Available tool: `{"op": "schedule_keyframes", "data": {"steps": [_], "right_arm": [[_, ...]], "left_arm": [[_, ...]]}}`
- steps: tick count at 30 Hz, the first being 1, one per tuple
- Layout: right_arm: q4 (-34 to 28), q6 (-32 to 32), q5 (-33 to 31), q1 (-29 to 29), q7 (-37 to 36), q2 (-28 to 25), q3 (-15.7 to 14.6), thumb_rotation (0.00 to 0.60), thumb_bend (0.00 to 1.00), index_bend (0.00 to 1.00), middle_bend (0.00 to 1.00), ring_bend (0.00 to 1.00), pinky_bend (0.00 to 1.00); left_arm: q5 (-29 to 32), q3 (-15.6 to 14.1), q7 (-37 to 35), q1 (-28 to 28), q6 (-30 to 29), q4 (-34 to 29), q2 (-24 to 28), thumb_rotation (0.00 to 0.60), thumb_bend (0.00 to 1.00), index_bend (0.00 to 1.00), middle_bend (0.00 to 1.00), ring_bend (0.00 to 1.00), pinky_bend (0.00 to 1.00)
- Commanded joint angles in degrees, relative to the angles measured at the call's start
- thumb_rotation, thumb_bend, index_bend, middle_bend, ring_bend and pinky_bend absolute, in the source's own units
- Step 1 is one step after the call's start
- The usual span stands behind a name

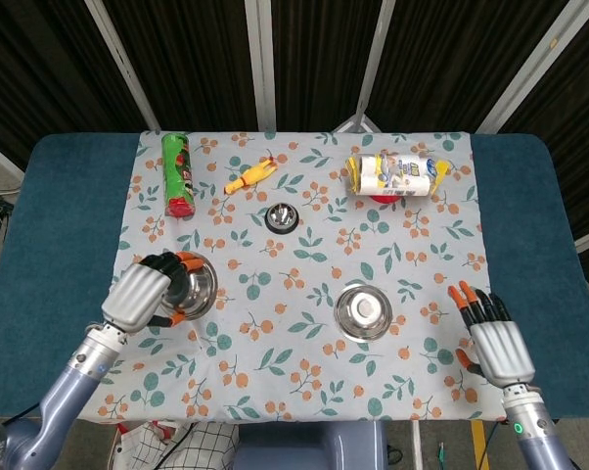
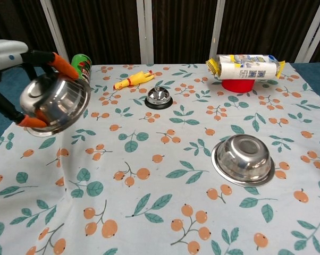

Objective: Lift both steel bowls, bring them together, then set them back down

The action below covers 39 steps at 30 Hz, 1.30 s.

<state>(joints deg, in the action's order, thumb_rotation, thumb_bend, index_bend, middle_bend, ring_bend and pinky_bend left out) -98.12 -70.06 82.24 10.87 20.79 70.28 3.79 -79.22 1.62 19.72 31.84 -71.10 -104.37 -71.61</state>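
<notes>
We see the left hand gripping 1 steel bowl, the left bowl, fingers curled over its rim; orange fingertips sit on the top edge and 1 more at the bottom edge. In the chest view that bowl is up off the tablecloth, tilted so its opening faces down and to the right, at the left edge of the cloth. In the head view it shows just right of the hand, over the left part of the cloth, below the green can.

The right bowl sits upside down on the cloth, right of centre, nothing touching it. The right hand is at the right edge of the cloth, palm down, fingers straight and slightly spread, holding nothing, well apart from the right bowl. We only get it in the head view; the chest view doesn't show it.

Other stuff on the cloth: green can lying on its side at far left, yellow rubber chicken just right of it, silver call bell near centre back, a yellow and white packet resting on top of a red cup at back right. The table shows blue on both sides of the cloth.
</notes>
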Motion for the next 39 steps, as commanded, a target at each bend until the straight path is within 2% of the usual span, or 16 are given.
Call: {"op": "schedule_keyframes", "data": {"steps": [1,7,15,30,39], "right_arm": [[0.5,6.3,-4.0,4.9,2.9,3.7,2.3,0.600,0.33,0.00,0.00,0.00,0.09],[0.9,10.5,-11.6,9.5,11.0,9.3,4.4,0.600,0.33,0.00,0.00,0.00,0.09],[1.4,13.4,-21.3,15.3,21.1,16.0,4.5,0.600,0.33,0.00,0.00,0.00,0.09],[-1.7,7.9,-30.2,21.0,33.7,20.2,2.5,0.600,0.33,0.00,0.00,0.00,0.09],[-2.8,5.7,-33.5,23.0,36.1,21.0,1.7,0.600,0.33,0.00,0.00,0.00,0.10]], "left_arm": [[-1.4,-0.5,-1.8,-1.3,-1.4,-0.6,2.0,0.600,0.58,0.63,0.66,0.53,0.76],[-3.8,-0.5,-5.2,-2.5,-2.7,0.1,4.5,0.600,0.58,0.63,0.66,0.53,0.76],[-3.3,0.6,-8.1,-3.1,-1.7,1.6,5.8,0.600,0.58,0.63,0.66,0.53,0.76],[-3.9,1.7,-9.7,-3.9,-0.9,3.1,6.0,0.600,0.58,0.63,0.66,0.53,0.76],[-3.6,2.3,-10.6,-4.0,-0.1,3.7,6.2,0.600,0.58,0.63,0.66,0.53,0.75]]}}
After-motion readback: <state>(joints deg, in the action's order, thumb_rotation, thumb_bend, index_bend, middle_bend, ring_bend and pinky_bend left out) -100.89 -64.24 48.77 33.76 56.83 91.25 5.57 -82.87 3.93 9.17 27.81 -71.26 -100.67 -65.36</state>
